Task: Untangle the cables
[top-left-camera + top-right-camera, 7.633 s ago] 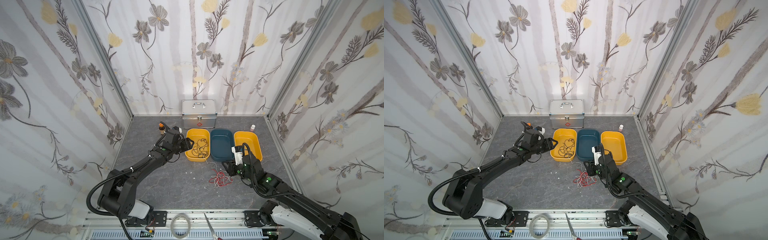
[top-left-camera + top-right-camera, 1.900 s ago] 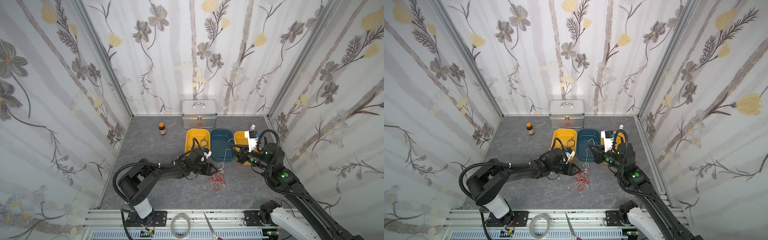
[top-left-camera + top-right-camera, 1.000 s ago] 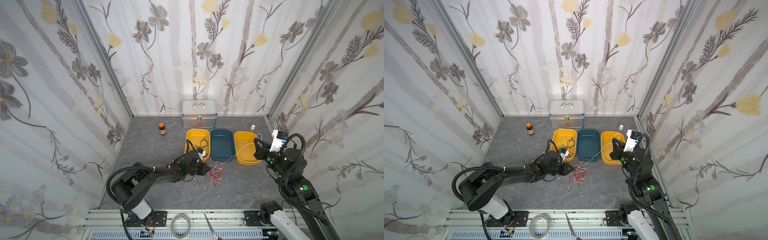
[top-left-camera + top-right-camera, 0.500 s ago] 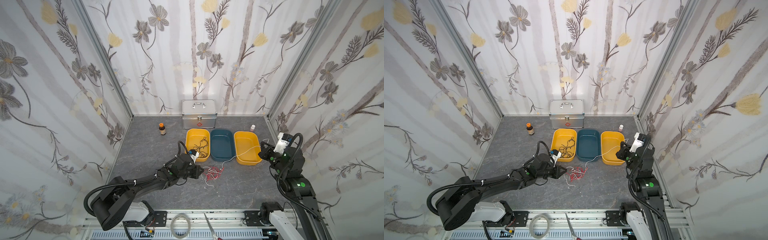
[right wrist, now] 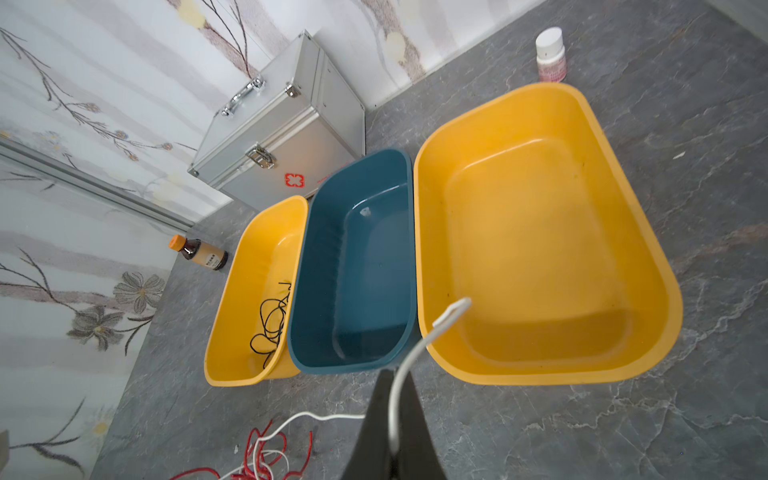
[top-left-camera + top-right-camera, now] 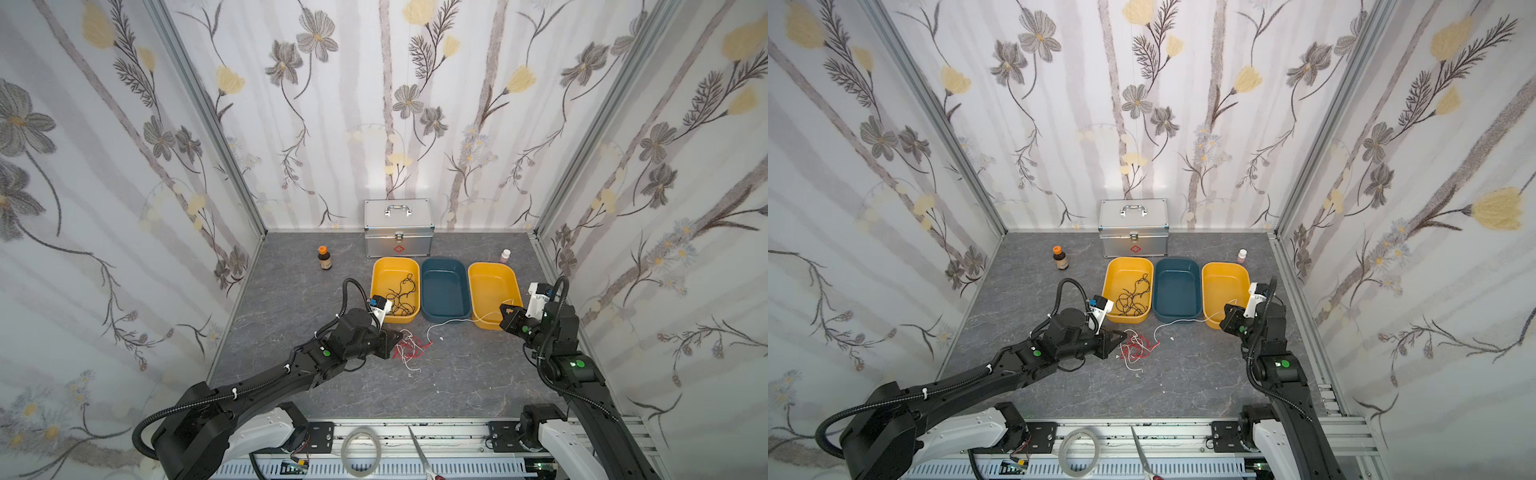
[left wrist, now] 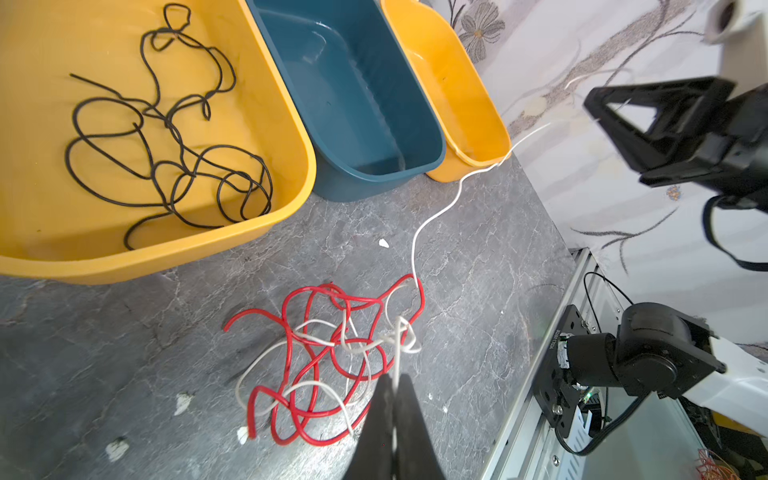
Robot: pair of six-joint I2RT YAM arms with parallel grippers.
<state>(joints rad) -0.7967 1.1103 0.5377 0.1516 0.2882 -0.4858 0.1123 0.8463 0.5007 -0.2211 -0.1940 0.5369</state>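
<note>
Right now both grippers are clenched on the white cable (image 7: pixel 413 257) — the right gripper (image 5: pixel 392 388) near its free end, just beside the right yellow tub (image 5: pixel 540 376), and the left gripper (image 7: pixel 395 382) on a white strand at the knot. The black cable (image 7: pixel 166 122) lies alone in the left yellow tub (image 7: pixel 286 104). The red cable (image 7: pixel 309 365) lies on the table (image 7: pixel 478 291), looped through the white one. The risk, as I judge it, is that pulling the white line taut tightens those loops instead of freeing them, or drags the whole red bundle along. The thin wire could also slip from the right gripper's tips, and the stretch passing the right tub's corner might catch on its rim.
</note>
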